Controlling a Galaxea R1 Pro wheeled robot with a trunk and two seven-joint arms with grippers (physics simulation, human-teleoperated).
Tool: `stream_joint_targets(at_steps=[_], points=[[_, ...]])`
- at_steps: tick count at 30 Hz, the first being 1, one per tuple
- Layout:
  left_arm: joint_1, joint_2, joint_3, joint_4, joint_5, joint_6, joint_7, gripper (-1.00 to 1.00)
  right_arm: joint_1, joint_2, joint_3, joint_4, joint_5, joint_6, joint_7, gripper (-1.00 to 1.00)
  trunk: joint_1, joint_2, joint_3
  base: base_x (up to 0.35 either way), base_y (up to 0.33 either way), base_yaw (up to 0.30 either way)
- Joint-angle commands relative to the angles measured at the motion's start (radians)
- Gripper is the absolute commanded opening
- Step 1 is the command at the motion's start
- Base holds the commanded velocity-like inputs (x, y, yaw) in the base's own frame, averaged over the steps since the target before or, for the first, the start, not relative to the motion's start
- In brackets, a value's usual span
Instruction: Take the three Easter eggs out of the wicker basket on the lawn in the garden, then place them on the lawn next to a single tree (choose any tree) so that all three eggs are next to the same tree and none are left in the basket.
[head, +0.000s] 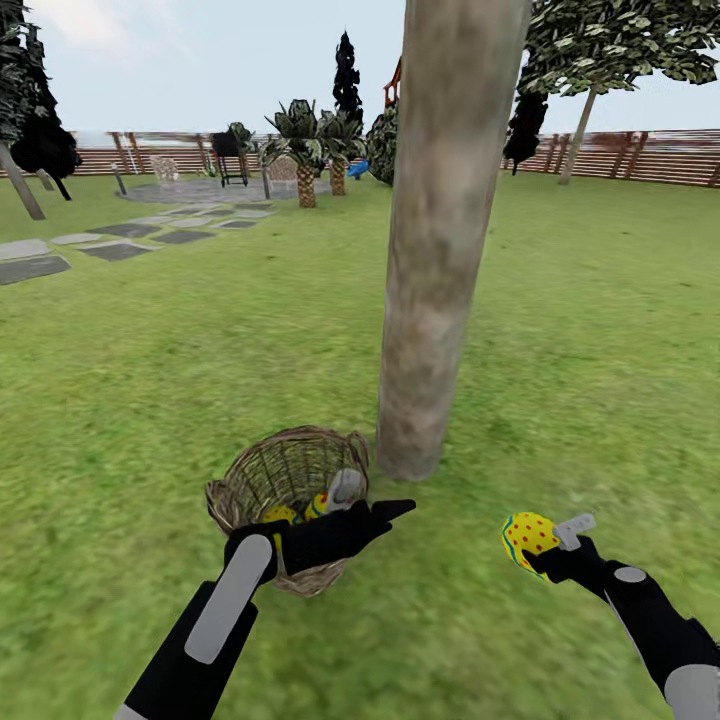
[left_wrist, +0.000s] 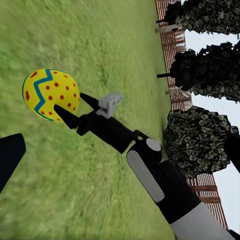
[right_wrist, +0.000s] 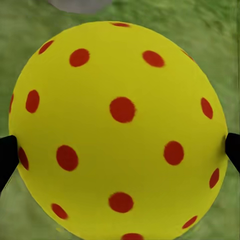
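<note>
Tree (head: 440, 240) blocks ahead; open lawn (head: 600, 350) right of trunk.

Evenly bright, flat daylight under pale sky; no hard shadows or glare. Soft, smeared grass on the lawn (head: 150, 380); blurred background in both wrist views.

The round egg (head: 528, 538) in my black right gripper (head: 540, 552) is bright yellow with red dots and a blue zigzag band. The open-weave wicker basket (head: 262, 478) is brown, with yellow eggs (head: 280, 515) inside. The thick tree trunk (head: 440, 240) is pale grey-brown and blotchy. The grass (head: 150, 360) is patchy green. My arms are black and grey.
</note>
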Motion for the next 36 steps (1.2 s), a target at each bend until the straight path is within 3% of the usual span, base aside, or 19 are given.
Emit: stream_joint_targets(at_steps=[1,7,10,13,19,24,32,36], points=[[0.0,0.0,0.0,0.0,-0.006,0.004,-0.007,1.0,0.0,0.003,-0.005,0.009,0.006,-0.038,0.002,-1.0,0.0,0.0,-0.001,0.0,-0.011,0.005],[0.001,-0.001,-0.001,-0.001,-0.006,0.006,-0.008,1.0,0.0,0.035,-0.004,0.043,0.007,-0.082,-0.01,-1.0,0.0,0.0,-0.007,0.0,-0.157,0.15],[0.001,0.0,-0.001,-0.001,0.039,0.007,-0.008,1.0,0.0,0.041,-0.006,0.038,0.007,-0.082,-0.019,-1.0,0.0,0.0,-0.01,0.0,-0.293,0.212],[0.001,0.001,-0.002,-0.001,0.054,0.006,-0.008,1.0,0.0,0.046,-0.004,0.044,0.007,-0.084,-0.103,-1.0,0.0,0.0,-0.012,0.024,-0.295,0.256],[0.001,0.0,-0.003,-0.001,0.055,0.007,-0.008,1.0,0.0,0.059,-0.003,0.064,0.008,-0.085,-0.132,-1.0,0.0,0.0,-0.012,0.113,-0.293,0.281],[0.001,-0.001,-0.003,-0.001,0.054,0.006,-0.008,1.0,0.0,0.108,-0.003,0.089,0.014,-0.085,-0.275,-1.0,0.0,0.0,-0.012,0.141,-0.293,0.284],[0.001,-0.001,-0.004,-0.001,0.055,0.005,-0.008,1.0,0.0,0.113,-0.001,0.196,0.046,-0.164,-0.284,-1.0,0.0,0.0,-0.012,0.076,-0.163,0.048],[0.002,-0.001,-0.004,-0.001,0.055,0.004,-0.009,1.0,0.0,0.14,-0.001,0.204,0.054,-0.182,-0.284,-1.0,0.0,0.0,-0.012,0.001,-0.002,0.0]])
